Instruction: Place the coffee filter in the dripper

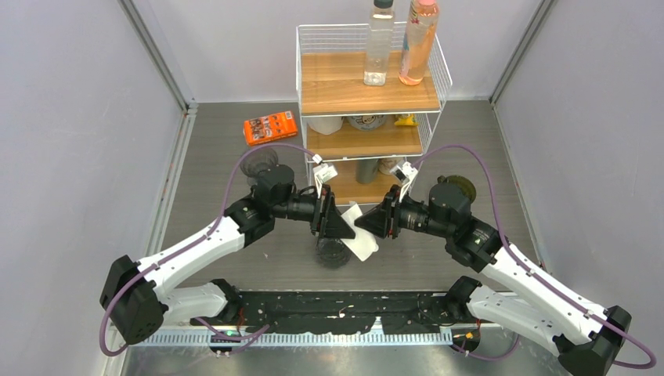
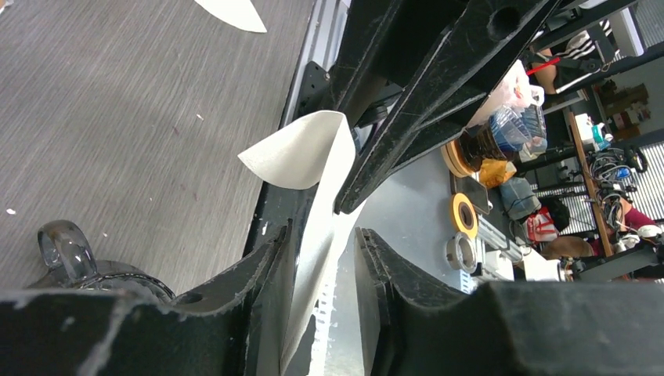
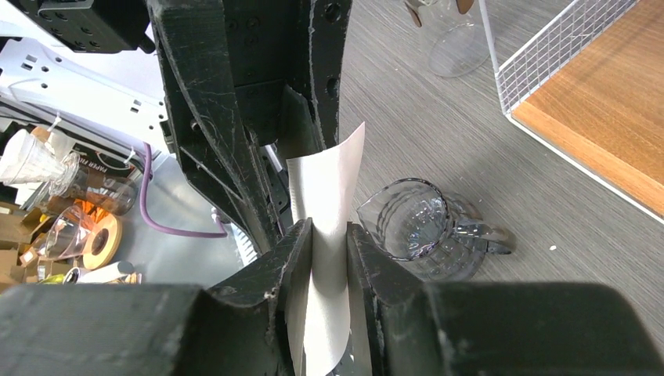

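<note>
A white paper coffee filter (image 1: 363, 241) hangs between my two grippers, which face each other tip to tip over the middle of the table. My right gripper (image 1: 369, 222) is partly open around it; in the right wrist view the filter (image 3: 329, 176) is between the jaws (image 3: 330, 229). My left gripper (image 1: 345, 225) is open around the filter's other end (image 2: 301, 153); the paper lies against one finger and a gap shows to the other (image 2: 322, 236). The clear glass dripper (image 1: 333, 253) with a handle stands on the table just below them (image 3: 413, 225); only its handle and part of its rim show in the left wrist view (image 2: 64, 241).
A white wire rack (image 1: 435, 78) with wooden shelves stands at the back, with two bottles (image 1: 380, 43) on top. An orange pack (image 1: 269, 127) lies to its left. A dark cup (image 1: 260, 163) stands behind the left arm and a round object (image 1: 463, 186) behind the right.
</note>
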